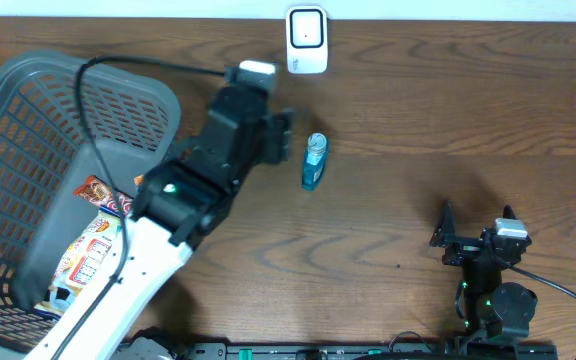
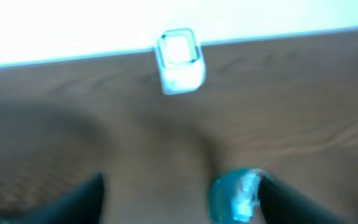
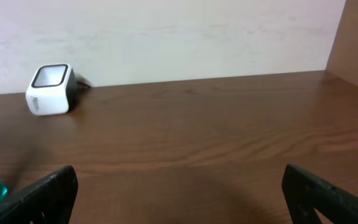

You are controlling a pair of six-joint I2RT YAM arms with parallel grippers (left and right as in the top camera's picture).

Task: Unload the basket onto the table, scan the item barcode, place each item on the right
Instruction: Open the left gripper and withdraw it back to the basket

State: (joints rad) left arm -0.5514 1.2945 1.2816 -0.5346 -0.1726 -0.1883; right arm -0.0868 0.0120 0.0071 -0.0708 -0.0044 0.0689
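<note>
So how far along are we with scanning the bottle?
Done: the blue bottle sits on the table outside the basket, short of the scanner. In hand: the left gripper is high above the table near the bottle, fingers apart, nothing clamped. Left: grip it and show its barcode to the scanner. The right gripper is open, away from it.

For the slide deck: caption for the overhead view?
Left gripper raised near blue bottle lying on table, white scanner at far edge.
</note>
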